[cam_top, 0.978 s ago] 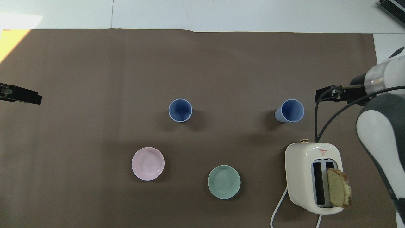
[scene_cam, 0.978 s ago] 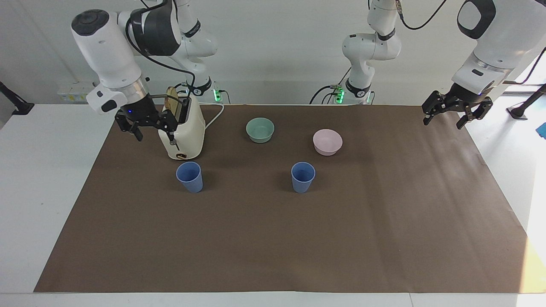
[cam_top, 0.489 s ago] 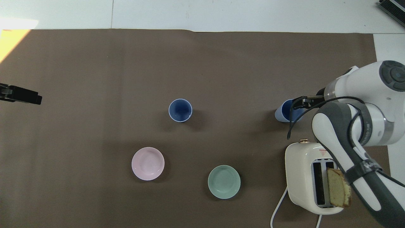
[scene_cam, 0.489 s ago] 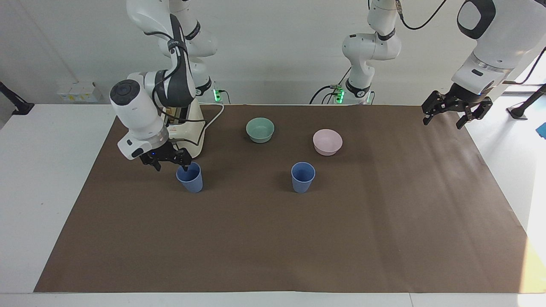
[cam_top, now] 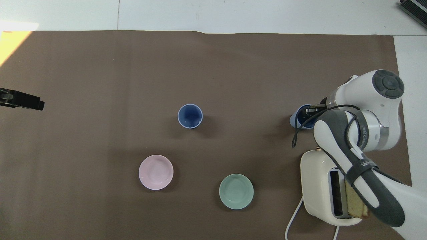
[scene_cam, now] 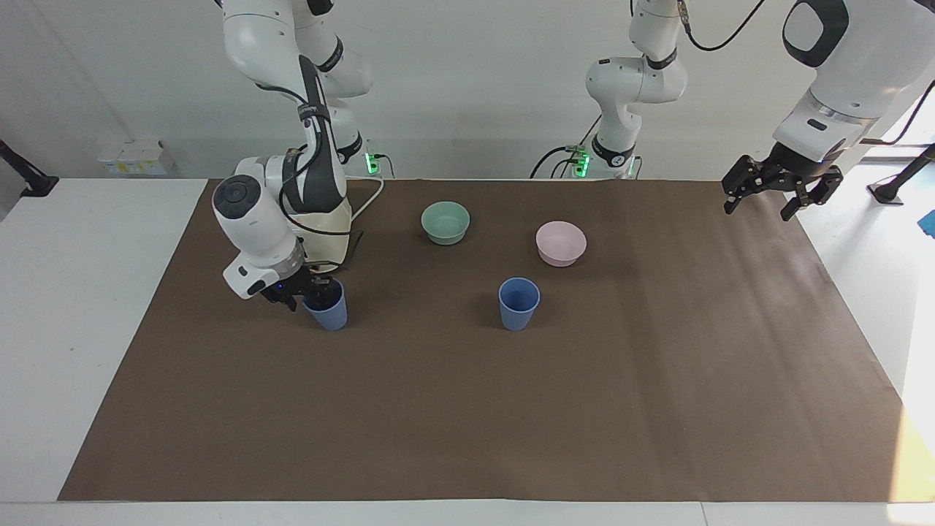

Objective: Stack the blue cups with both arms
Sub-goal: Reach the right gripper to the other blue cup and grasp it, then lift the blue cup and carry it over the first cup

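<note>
Your right gripper (scene_cam: pixel 313 294) sits at the rim of the blue cup (scene_cam: pixel 328 310) just beside the toaster (scene_cam: pixel 330 228), jaws narrowing on its wall; get a firm pinch before lifting straight up. The second blue cup (scene_cam: pixel 518 303) stands mid-surface, upright. Your left gripper (scene_cam: pixel 780 191) waits with jaws wide.

Bright, even light fills both views, sharp throughout. Sunlight glares yellow on one corner of the brown mat (scene_cam: pixel 909 453) at the left arm's end, bleaching the white desk (scene_cam: pixel 876 241) there. Soft shadows fall beside each blue cup (scene_cam: pixel 518 303).
</note>
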You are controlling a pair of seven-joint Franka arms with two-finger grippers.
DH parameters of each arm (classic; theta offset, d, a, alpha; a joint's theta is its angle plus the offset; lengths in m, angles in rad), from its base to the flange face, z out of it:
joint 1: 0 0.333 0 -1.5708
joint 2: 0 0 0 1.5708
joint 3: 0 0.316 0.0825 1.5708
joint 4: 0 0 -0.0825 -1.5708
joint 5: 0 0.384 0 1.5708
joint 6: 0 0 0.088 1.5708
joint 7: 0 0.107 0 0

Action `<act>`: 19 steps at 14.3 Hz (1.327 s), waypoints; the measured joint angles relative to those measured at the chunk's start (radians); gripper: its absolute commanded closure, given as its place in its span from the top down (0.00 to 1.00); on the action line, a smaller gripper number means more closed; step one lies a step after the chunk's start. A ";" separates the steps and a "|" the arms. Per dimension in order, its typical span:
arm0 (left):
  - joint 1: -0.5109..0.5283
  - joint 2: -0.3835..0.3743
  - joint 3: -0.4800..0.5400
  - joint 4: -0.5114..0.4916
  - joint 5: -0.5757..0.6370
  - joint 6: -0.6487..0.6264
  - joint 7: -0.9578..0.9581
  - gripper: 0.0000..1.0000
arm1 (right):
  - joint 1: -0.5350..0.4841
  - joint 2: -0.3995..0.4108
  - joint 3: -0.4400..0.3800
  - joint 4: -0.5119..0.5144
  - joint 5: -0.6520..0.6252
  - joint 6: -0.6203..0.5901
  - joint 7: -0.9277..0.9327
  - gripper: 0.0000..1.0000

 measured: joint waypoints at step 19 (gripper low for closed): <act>0.000 0.000 -0.001 0.000 0.000 0.000 0.000 1.00 | 0.214 -0.016 0.203 0.375 0.004 -0.251 0.520 0.00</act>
